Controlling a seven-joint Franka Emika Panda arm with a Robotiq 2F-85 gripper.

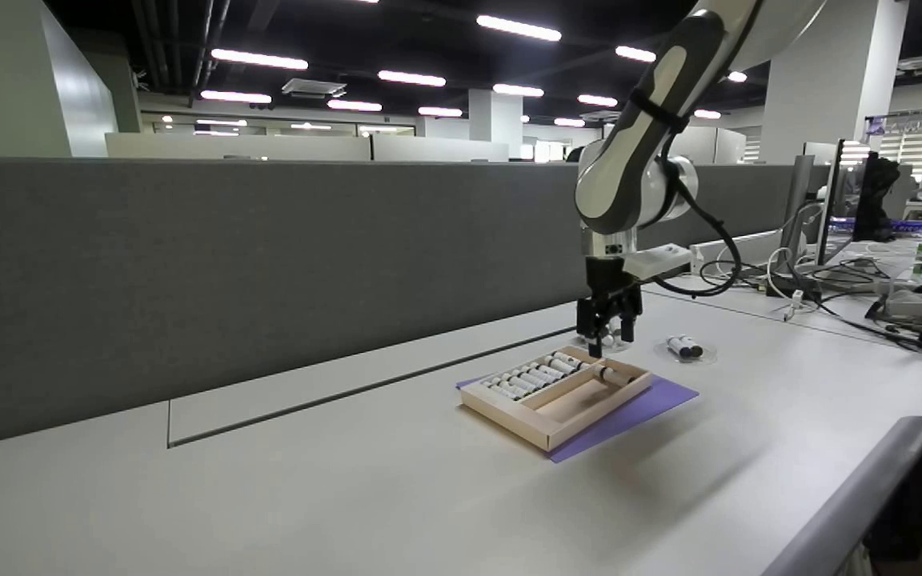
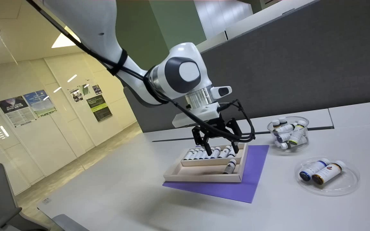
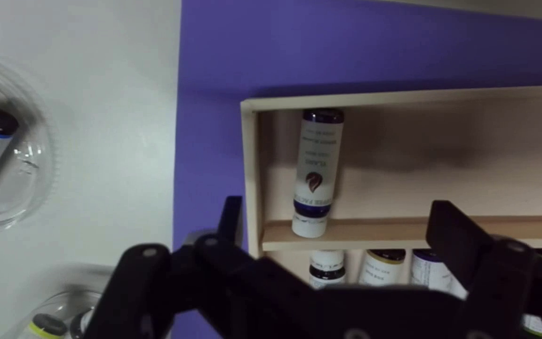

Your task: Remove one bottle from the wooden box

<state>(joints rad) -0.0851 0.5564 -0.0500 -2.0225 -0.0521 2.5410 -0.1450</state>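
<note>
"Exterior view to begin with: what's biggest?"

"That pale counter (image 1: 309,496), carrying it all. Then the arm (image 2: 185,72): in both exterior views its forearm slants down from above and bends at the wrist, so the last stretch points downward."

"And under it?"

"A purple mat (image 2: 256,173), with the wooden box (image 2: 201,178) resting on it, split by a divider (image 3: 384,238). Over the box hangs the gripper (image 2: 222,150), its fingers (image 3: 457,230) spread wide, grasping nothing. From the wrist, one lines up just outside the box's end wall (image 3: 251,165), so I'd shift it inward before going down."

"Which bottle would you take?"

"A row of bottles (image 2: 201,154) fills one compartment. I judge the lone bottle (image 3: 316,173) in the other the easier pick; it seems to lean, top end up on the divider."

"How will it handle?"

"Light and stiff, I expect. The dark body might be glass, so squeeze gently. Round and glossy, it could slip or roll."

"Where to hold?"

"Across the label (image 3: 318,162), mid-body, a finger each side."

"Not the white cap (image 3: 309,227)?"

"No: narrow, and it may twist."
</note>
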